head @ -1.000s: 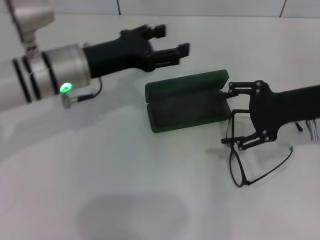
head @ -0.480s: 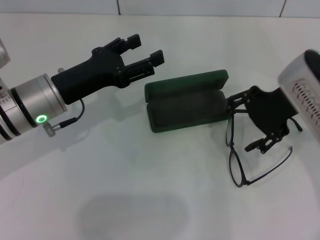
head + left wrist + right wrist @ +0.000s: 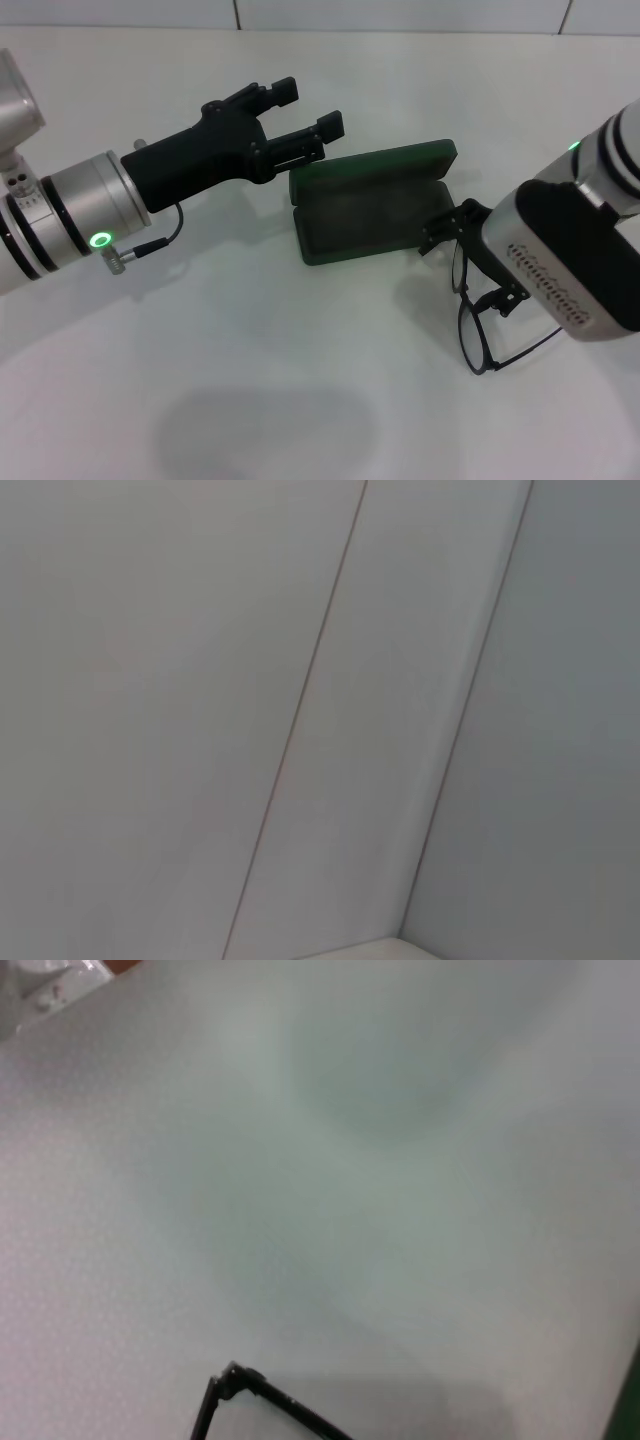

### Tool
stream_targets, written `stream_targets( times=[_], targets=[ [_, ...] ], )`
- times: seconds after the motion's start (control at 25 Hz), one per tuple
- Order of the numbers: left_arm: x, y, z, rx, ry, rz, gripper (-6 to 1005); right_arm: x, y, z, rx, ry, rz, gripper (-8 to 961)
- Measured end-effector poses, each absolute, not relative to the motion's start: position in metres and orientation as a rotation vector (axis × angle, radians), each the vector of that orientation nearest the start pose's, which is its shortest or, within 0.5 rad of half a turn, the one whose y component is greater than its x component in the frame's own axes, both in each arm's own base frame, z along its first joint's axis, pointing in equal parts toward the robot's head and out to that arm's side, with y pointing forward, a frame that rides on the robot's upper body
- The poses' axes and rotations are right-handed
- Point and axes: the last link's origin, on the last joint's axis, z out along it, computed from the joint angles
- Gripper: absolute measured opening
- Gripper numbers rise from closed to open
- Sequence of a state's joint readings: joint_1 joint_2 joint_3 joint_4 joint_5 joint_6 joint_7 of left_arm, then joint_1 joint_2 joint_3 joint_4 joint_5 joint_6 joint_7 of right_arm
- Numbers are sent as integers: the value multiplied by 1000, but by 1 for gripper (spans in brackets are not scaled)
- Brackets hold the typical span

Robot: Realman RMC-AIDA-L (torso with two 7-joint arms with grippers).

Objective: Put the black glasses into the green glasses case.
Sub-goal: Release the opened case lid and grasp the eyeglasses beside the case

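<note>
Item: green glasses case. Dark green hard shell, rounded corners, lying open on the white worktop near the middle of the head view. The lid is standing back along the far edge; the dark greyish lining of the tray is facing up, and nothing is lying in it.

Item: black glasses. Thin black wire frame, lying flat on the worktop just beside the case's right end, outside it. Both round lens rims and one long temple arm are showing in the head view; the upper part of the frame is lying under the right arm's black fingers. In the right wrist view a short black piece of the frame is showing at the picture's edge against the bare worktop.

Item: right pincer. Black, hanging low over the upper part of the glasses, beside the case's near right corner. Its fingers are standing spread, one tip by the case corner, the other lower by the frame; whether they are touching the frame cannot be told.

Item: left pincer. Black, on a silver wrist showing a green light, hovering above the worktop by the case's far left corner. Its fingers are standing spread, holding nothing. The left wrist view is showing only pale wall panels.
</note>
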State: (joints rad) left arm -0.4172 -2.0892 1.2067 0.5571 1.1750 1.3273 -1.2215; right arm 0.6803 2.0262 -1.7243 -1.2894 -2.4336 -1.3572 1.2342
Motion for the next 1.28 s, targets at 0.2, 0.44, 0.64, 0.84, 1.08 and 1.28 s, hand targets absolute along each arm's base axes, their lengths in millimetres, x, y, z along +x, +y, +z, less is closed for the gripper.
stream_targets(
  times=[0.2, 0.44, 0.64, 0.84, 1.08, 1.28],
  targets=[
    [-235, 333, -27, -2405, -648, -1120, 894, 137, 347, -65, -2732, -1425, -711, 833],
    [-239, 332, -29, -2400, -657, -1107, 894, 139, 343, -75, -2728, -1471, -736, 762],
    [-240, 332, -29, -2399, -656, -1103, 894, 141, 343, -80, -2720, -1489, -752, 711],
    [-242, 331, -29, -2394, -661, -1099, 893, 141, 342, -82, -2719, -1500, -758, 669],
    [-243, 330, -28, -2389, -653, -1093, 893, 141, 342, -83, -2724, -1507, -765, 572],
    [-244, 330, -28, -2386, -645, -1091, 893, 142, 340, -83, -2735, -1509, -764, 504]
  ],
)
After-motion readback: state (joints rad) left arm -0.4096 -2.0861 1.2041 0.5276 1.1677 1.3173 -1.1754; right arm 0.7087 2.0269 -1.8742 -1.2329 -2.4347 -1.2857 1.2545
